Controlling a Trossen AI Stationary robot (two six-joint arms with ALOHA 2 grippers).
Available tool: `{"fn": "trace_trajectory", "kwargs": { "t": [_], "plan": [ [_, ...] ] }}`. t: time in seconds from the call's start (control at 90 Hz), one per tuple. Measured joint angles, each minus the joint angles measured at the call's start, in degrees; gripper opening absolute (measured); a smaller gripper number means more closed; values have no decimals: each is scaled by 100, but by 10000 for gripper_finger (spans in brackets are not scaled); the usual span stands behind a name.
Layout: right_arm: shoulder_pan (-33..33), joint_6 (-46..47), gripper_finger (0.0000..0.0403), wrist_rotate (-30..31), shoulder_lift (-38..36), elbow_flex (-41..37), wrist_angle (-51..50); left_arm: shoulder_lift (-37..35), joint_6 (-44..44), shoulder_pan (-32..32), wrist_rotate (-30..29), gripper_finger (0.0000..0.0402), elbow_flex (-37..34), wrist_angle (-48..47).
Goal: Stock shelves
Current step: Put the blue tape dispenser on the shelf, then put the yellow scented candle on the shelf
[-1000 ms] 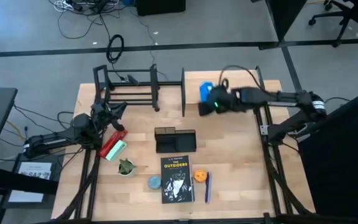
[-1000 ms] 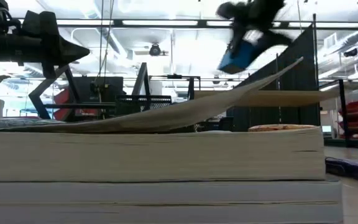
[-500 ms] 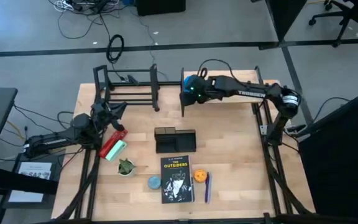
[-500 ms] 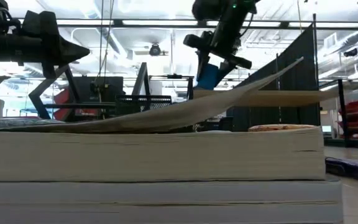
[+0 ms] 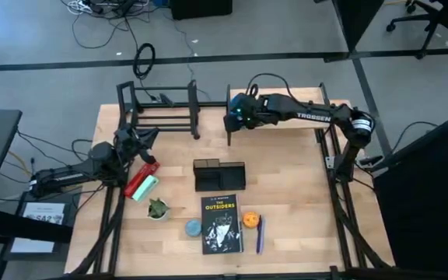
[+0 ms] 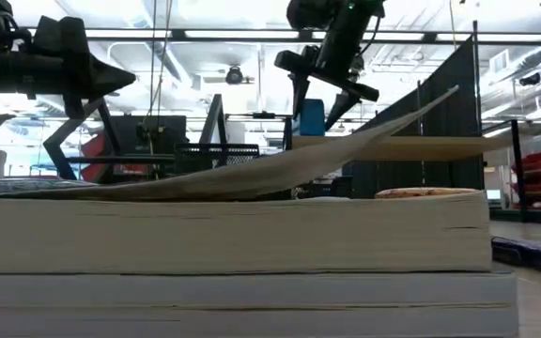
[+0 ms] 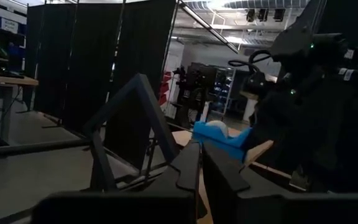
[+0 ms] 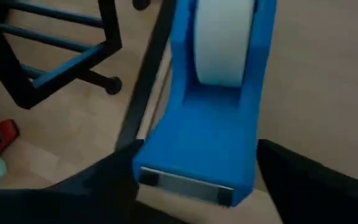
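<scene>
A blue tape dispenser (image 8: 210,124) with a white roll stands upright (image 6: 313,117) at the left end of the wood-board shelf (image 5: 286,124), beside its black upright (image 8: 145,93). My right gripper (image 8: 194,168) is over it from above (image 5: 233,118), shut on it. The black tube rack (image 5: 162,109) stands at the far left. My left gripper (image 5: 142,144) is shut, with nothing in it, near the rack, above a red stapler (image 5: 141,179). My right gripper pinches the dispenser's two flat sides (image 8: 143,163) between its two fingers, near its cutter end. The fingers (image 6: 296,94) point down from above. The dispenser is upright, with its base at the shelf's top board (image 6: 411,145); whether it rests there I cannot tell.
On the table's near half lie a black mesh organizer (image 5: 218,175), a book (image 5: 222,224), a small potted plant (image 5: 158,208), a blue round thing (image 5: 194,228), an orange round thing (image 5: 250,220) and a pen (image 5: 260,233). A mint-green item (image 5: 146,189) lies beside the stapler.
My right gripper has carried the dispenser toward the table's left, along the far edge, and down onto the left end of the wood shelf. The dispenser, tilted a second ago, now stands upright.
</scene>
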Motion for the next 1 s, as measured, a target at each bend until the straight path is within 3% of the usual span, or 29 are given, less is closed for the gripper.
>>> {"fn": "trace_trajectory", "kwargs": {
  "t": [0.2, 0.533, 0.8, 1.0],
  "plan": [
    [49, -280, 333, -15, -96, 0, 481, -1, 1, 2, 0, 0, 2, 3],
    [393, -1134, 320, 235, -904, 0, 210, -1, 1, 2, 0, 0, 2, 3],
    [2112, -1738, 316, 679, -1081, -11, -674, -1, 1, 2, -2, 0, -1, 3],
    [3455, -410, 316, 747, -1064, -730, -749, -1, 1, 2, -2, 0, 0, 2]
  ]
}}
